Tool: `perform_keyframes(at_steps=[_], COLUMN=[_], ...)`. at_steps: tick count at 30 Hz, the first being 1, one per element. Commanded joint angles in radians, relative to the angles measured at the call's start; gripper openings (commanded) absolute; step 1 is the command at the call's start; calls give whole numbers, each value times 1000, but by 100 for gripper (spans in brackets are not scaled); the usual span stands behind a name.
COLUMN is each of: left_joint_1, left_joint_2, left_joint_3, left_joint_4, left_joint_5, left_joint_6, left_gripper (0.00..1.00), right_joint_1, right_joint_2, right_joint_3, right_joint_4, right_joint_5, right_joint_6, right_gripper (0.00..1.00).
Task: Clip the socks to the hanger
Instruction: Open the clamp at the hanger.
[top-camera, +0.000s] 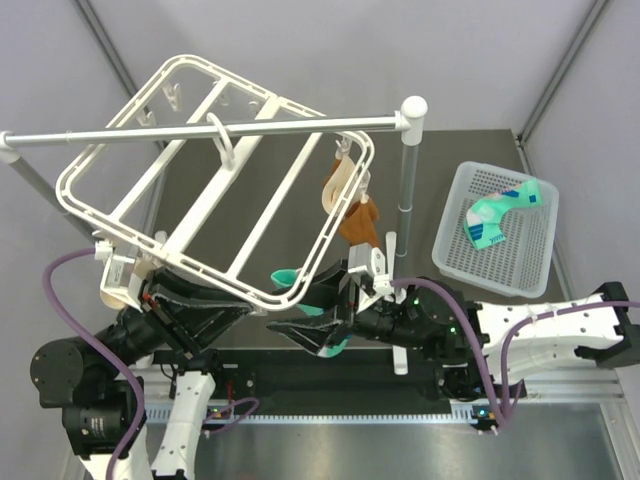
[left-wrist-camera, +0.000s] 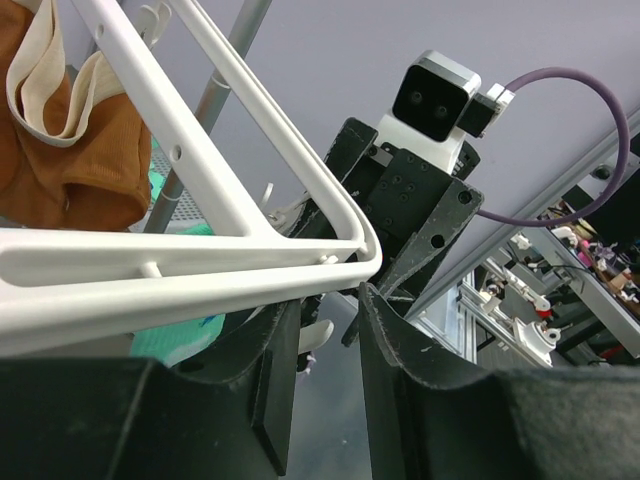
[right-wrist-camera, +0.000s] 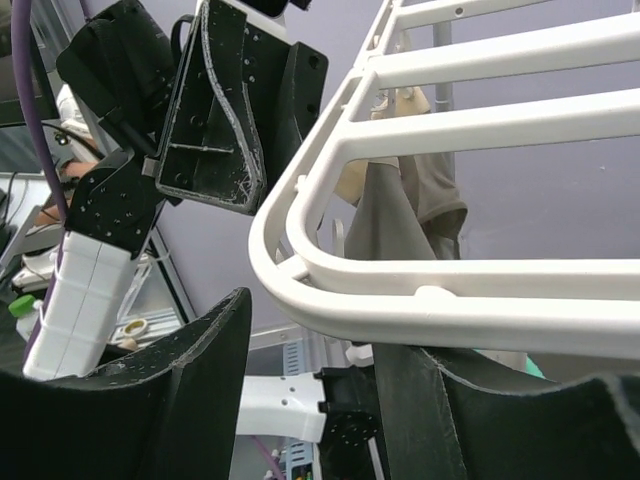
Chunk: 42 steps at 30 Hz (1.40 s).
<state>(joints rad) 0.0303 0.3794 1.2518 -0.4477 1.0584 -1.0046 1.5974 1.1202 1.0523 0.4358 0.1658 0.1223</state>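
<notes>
The white hanger (top-camera: 275, 205) hangs tilted from the rail. One teal sock (top-camera: 285, 276) shows at its near corner, just under the rim, between the two grippers. In the left wrist view it (left-wrist-camera: 170, 340) lies left of the fingers. Another teal sock (top-camera: 497, 215) lies in the basket. My left gripper (left-wrist-camera: 328, 300) sits right below the hanger's rounded corner (left-wrist-camera: 350, 255), its jaws a narrow gap apart with nothing spanning them. My right gripper (right-wrist-camera: 315, 325) stands open under the same corner (right-wrist-camera: 300, 275), right finger touching the rim's underside.
An orange sock (top-camera: 360, 225) and a beige sock (top-camera: 340, 180) hang clipped on the hanger's right side. The grey rail (top-camera: 200, 130) rests on a post (top-camera: 408, 160). The white perforated basket (top-camera: 450, 215) stands at the right. Both grippers face each other closely.
</notes>
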Motion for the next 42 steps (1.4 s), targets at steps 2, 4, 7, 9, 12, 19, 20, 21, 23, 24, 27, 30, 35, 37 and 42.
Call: perform_keyframes(at_steps=[2, 4, 7, 9, 12, 19, 20, 21, 23, 24, 27, 30, 35, 37, 42], left_joint_1=[5, 6, 6, 5, 6, 5, 3, 5, 5, 3, 3, 5, 3, 3, 3], left_joint_2=[-13, -16, -19, -22, -23, -25, -24, -25, -25, -27, -25, -25, -27, -25, -27], left_joint_3=[-3, -6, -12, -17, -18, -15, -15, -15, -15, -15, -14, -14, -12, -5, 46], left_joint_4=[63, 67, 78, 81, 86, 96, 96, 96, 95, 96, 95, 102, 107, 107, 29], left_joint_5=[5, 6, 5, 5, 5, 9, 11, 11, 9, 11, 9, 9, 9, 9, -20], left_joint_6=[-19, -23, -34, -37, -42, -51, -51, -51, -54, -52, -54, -58, -60, -58, 19], left_gripper=[34, 34, 34, 34, 33, 32, 32, 32, 32, 32, 32, 32, 31, 31, 41], right_joint_1=[30, 33, 41, 49, 59, 78, 79, 81, 79, 81, 81, 82, 82, 84, 82], right_joint_2=[33, 46, 61, 69, 82, 119, 124, 127, 135, 136, 136, 141, 142, 139, 112], right_joint_3=[3, 3, 3, 5, 9, -5, -12, -14, -14, -14, -15, -14, -11, -14, -5], right_joint_4=[86, 93, 104, 115, 126, 196, 208, 219, 233, 238, 256, 267, 268, 265, 192], right_joint_5=[31, 35, 38, 52, 75, 152, 167, 173, 187, 187, 181, 179, 163, 153, 156], right_joint_6=[-32, -33, -41, -56, -73, -107, -111, -113, -115, -115, -115, -115, -115, -107, -64], right_gripper=[50, 50, 50, 50, 50, 43, 42, 41, 38, 37, 35, 32, 14, 9, 0])
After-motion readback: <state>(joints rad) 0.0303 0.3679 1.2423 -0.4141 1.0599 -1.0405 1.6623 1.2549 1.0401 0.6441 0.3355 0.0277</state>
